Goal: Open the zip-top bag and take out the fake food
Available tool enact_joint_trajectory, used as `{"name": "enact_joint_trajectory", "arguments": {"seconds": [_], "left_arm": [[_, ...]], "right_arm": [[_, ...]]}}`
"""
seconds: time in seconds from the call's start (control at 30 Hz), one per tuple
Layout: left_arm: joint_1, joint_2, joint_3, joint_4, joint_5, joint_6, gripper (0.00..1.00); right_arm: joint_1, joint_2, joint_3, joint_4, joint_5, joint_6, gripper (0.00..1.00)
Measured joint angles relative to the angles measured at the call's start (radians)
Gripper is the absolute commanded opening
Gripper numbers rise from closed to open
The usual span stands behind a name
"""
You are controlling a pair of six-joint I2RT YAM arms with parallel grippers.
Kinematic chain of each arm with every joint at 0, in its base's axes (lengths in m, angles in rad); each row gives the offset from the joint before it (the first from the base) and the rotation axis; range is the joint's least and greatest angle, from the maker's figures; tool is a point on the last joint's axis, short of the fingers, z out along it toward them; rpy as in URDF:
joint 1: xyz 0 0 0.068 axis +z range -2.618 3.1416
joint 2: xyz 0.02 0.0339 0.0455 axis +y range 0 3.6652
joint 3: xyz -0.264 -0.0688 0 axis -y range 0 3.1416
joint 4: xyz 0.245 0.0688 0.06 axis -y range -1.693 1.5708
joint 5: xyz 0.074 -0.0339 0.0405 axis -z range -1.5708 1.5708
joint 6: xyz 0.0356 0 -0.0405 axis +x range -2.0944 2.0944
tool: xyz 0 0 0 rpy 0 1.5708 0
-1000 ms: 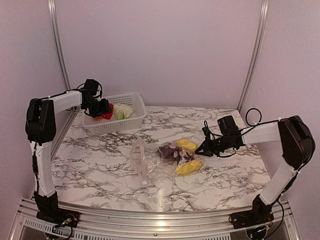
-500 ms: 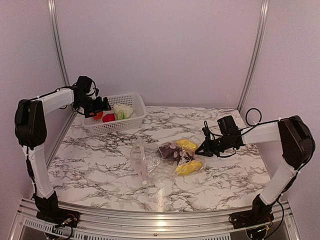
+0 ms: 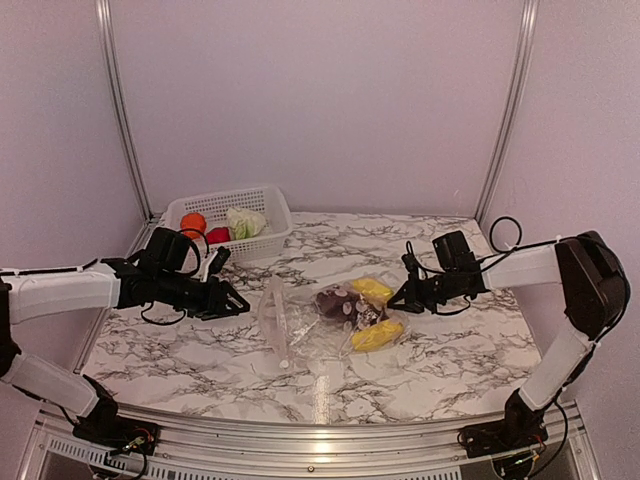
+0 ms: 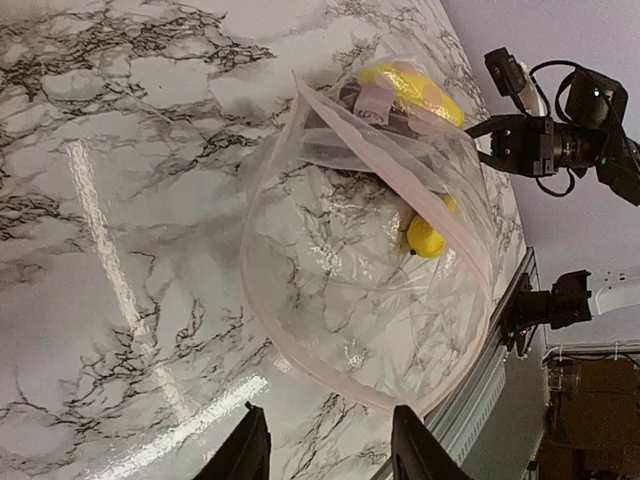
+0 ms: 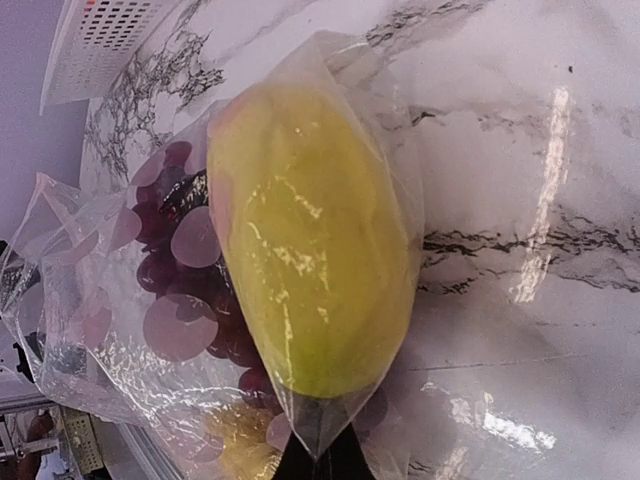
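Observation:
The zip-top bag (image 3: 322,322) lies on the marble table with its pink-edged mouth (image 4: 330,130) open toward the left. Inside it are dark purple grapes (image 3: 338,303) and yellow pieces (image 3: 378,335). My left gripper (image 3: 232,300) is open and empty, low over the table just left of the mouth; its fingertips (image 4: 250,450) frame the mouth's rim. My right gripper (image 3: 402,298) is shut on the bag's closed right end. In the right wrist view it (image 5: 315,462) pinches the bag's corner just below a large yellow piece (image 5: 310,240) and the grapes (image 5: 185,290).
A white mesh basket (image 3: 262,200) stands at the back left holding an orange piece (image 3: 193,223), a red piece (image 3: 218,235) and a pale green leafy head (image 3: 245,222). Metal frame posts rise behind the table, and a rail runs along its near edge.
My left arm let the red piece go in the basket, then swung down and right to the bag's open mouth. My right gripper and the bag have barely moved.

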Motion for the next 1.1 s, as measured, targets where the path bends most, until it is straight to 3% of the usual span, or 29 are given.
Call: {"name": "enact_joint_trajectory", "arguments": {"seconds": [0.27, 0.53, 0.9, 1.1], "left_arm": [[-0.131, 0.13, -0.094, 0.313, 0.014, -0.193, 0.29], [-0.167, 0.418, 0.01, 0.503, -0.003, -0.292, 0.28], [-0.214, 0.675, 0.221, 0.69, 0.023, -0.375, 0.69], [-0.237, 0.762, 0.289, 0.702, 0.025, -0.393, 0.77]], "right_arm": [[0.055, -0.008, -0.024, 0.034, 0.003, 0.027, 0.0], [0.105, -0.037, -0.078, 0.061, 0.004, 0.057, 0.0], [0.145, -0.041, -0.093, 0.064, -0.01, 0.068, 0.0], [0.146, -0.034, -0.093, 0.063, -0.023, 0.066, 0.0]]}}
